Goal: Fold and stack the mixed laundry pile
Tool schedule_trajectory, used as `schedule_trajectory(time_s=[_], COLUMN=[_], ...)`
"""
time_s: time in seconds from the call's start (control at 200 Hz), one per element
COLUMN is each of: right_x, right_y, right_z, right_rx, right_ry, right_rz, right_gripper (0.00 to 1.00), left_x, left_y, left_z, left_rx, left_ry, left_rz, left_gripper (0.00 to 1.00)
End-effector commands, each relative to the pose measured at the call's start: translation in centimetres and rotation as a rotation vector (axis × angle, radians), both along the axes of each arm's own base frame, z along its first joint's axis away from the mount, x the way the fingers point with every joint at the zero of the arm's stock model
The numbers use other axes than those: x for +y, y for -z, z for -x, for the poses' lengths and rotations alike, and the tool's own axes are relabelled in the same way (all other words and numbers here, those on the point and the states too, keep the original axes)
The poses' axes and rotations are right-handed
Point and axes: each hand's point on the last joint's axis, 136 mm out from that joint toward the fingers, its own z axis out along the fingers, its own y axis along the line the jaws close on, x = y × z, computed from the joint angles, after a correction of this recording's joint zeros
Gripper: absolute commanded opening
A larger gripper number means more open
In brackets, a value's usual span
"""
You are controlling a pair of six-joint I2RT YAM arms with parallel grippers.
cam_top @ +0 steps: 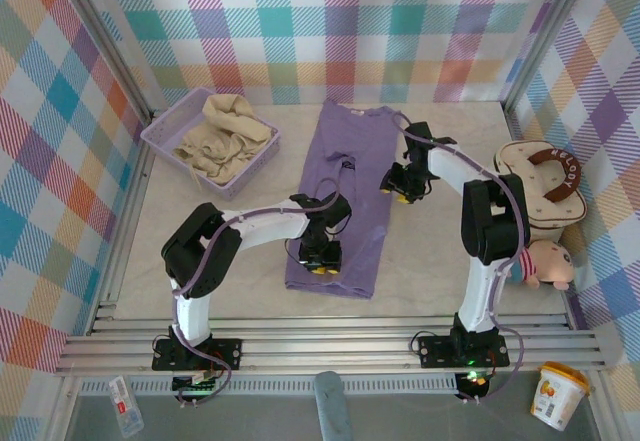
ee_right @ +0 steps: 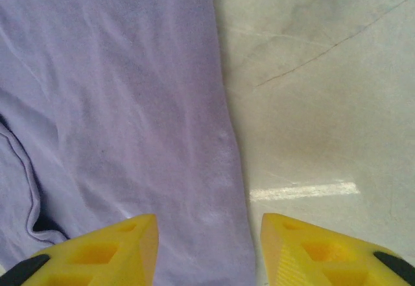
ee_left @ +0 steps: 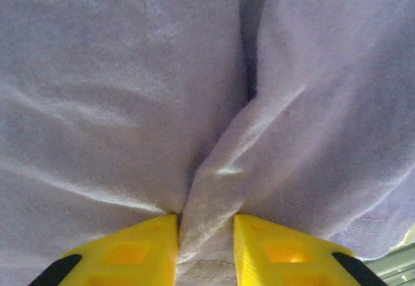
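Note:
The lavender-purple T-shirt (cam_top: 345, 176) lies lengthwise in the middle of the table, narrowed into a long strip. My left gripper (cam_top: 322, 259) is down on its lower part. In the left wrist view the yellow fingers (ee_left: 142, 247) straddle a raised ridge of the purple cloth (ee_left: 117, 104), and the gripper (ee_left: 205, 240) is closing on it. My right gripper (cam_top: 400, 189) sits at the shirt's right edge, further back. It (ee_right: 209, 244) stands open, straddling the edge of the T-shirt (ee_right: 130, 104), with one finger over cloth and one over bare table (ee_right: 324, 104). The cream-beige shirt (cam_top: 222, 136) lies crumpled in the basket.
The lavender mesh basket (cam_top: 165, 126) stands at the back left. At the right wall are a cream padded bag with a brown handle (cam_top: 545, 186) and a small plush doll (cam_top: 545, 261). An orange-labelled cup (cam_top: 558, 393) stands off the table at the near right.

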Motion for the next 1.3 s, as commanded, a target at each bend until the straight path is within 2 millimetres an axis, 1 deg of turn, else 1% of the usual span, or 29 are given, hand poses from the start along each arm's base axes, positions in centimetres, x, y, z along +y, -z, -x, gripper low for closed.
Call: schedule_trajectory(time_s=[0.0,0.045,0.095,0.305,0.425,0.53,0.64,0.7,0.755,0.845,0.905,0.955,0.995,1.035,1.105,1.135,1.155,1.175,1.205,1.295], right_x=[-0.4,-0.4,-0.5,-0.2,-0.1,0.0,0.4,0.6,0.7,1.0,1.1,1.3,1.4,1.5,1.7,1.8,1.8,1.9,1.9,2.0], right_y=[-0.8,-0.9,-0.9,-0.5,-0.3,0.1,0.6,0.8,1.0,1.3,1.2,1.3,1.2,1.1,1.0,0.9,0.8,0.8,0.7,0.4], right_z=[0.7,0.7,0.6,0.5,0.4,0.4,0.3,0.3,0.3,0.3,0.2,0.1,0.1,-0.1,-0.2,-0.2,-0.2,-0.3,-0.4,-0.9], right_rx=[-0.009,-0.012,-0.013,-0.007,-0.004,0.005,0.016,0.022,0.027,0.033,0.032,0.033,0.033,0.030,0.028,0.029,0.027,0.026,0.022,0.010], right_ry=[-0.027,-0.030,-0.030,-0.028,-0.028,-0.026,-0.018,-0.013,-0.009,-0.007,-0.008,-0.009,-0.013,-0.013,-0.022,-0.024,-0.025,-0.026,-0.028,-0.027], right_rz=[0.023,0.026,0.028,0.016,0.006,0.002,-0.016,-0.027,-0.034,-0.040,-0.041,-0.043,-0.043,-0.042,-0.036,-0.033,-0.032,-0.033,-0.032,-0.031], right_gripper=[0.47,0.47,0.47,0.47,0.47,0.47,0.47,0.47,0.47,0.47,0.47,0.46,0.47,0.47,0.47,0.47,0.47,0.47,0.47,0.47], left_x=[0.0,0.0,0.3,1.4,2.9,4.6,5.7,6.0,6.4,7.5,7.7,7.9,8.0,8.1,8.2,7.9,7.7,7.5,7.2,6.2], left_y=[0.5,0.4,0.1,-2.6,-4.0,-4.4,-4.8,-4.8,-4.4,-2.8,-2.0,-1.5,-1.4,-1.7,-3.0,-3.8,-4.3,-4.7,-5.4,-7.2], left_z=[0.6,0.6,0.6,0.5,1.2,2.1,2.4,2.5,3.0,4.4,5.4,5.9,5.9,5.6,3.8,2.8,2.1,1.4,0.3,-3.3], left_rx=[0.009,0.008,0.002,-0.034,-0.044,-0.056,-0.091,-0.104,-0.098,-0.071,-0.047,-0.034,-0.031,-0.046,-0.114,-0.145,-0.161,-0.177,-0.197,-0.246], left_ry=[0.024,0.025,0.025,0.009,-0.010,-0.046,-0.082,-0.098,-0.099,-0.081,-0.061,-0.048,-0.039,-0.027,-0.010,-0.004,-0.003,-0.007,-0.014,-0.062], left_rz=[-0.008,-0.008,-0.019,-0.050,-0.078,-0.101,-0.109,-0.107,-0.116,-0.163,-0.174,-0.193,-0.208,-0.226,-0.263,-0.263,-0.261,-0.254,-0.238,-0.178], left_gripper=[0.19,0.13,0.00,0.00,0.00,0.00,0.00,0.00,0.00,0.00,0.00,0.00,0.00,0.10,0.42,0.53,0.58,0.62,0.64,0.66])
